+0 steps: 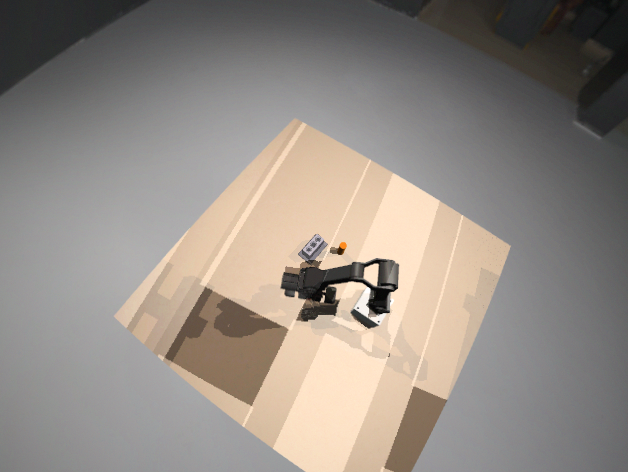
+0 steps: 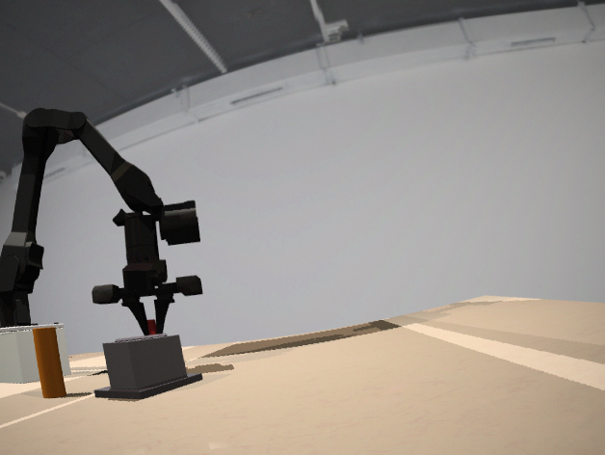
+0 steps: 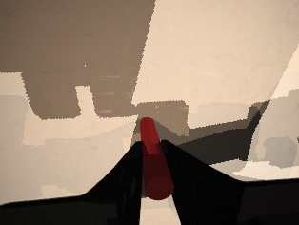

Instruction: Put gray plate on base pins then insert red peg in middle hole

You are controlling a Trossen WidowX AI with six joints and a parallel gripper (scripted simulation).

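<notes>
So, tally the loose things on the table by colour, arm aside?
Red: 1, the peg, shut in the gripper.
Orange: 1, the cylinder standing beside the block.
Gray: 1, the block with the plate under it.
Total: 3.

End effector [image 2: 150, 327] clamped on red peg [image 3: 153, 157], fingers pointing straight down; peg stands upright on the desk [image 2: 371, 391]. In the exterior view the gray block [image 2: 143, 361] on its dark base [image 2: 146, 386] hides the fingertips' lower reach. Orange cylinder [image 2: 48, 361] stands upright just beside the block, toward the white arm mount [image 2: 14, 354]; the gap between them is narrow. Top view: block [image 1: 312, 247] and cylinder [image 1: 342, 245] both lie to one side of the arm. Lit desk to the right in the exterior view carries only shadows.
</notes>
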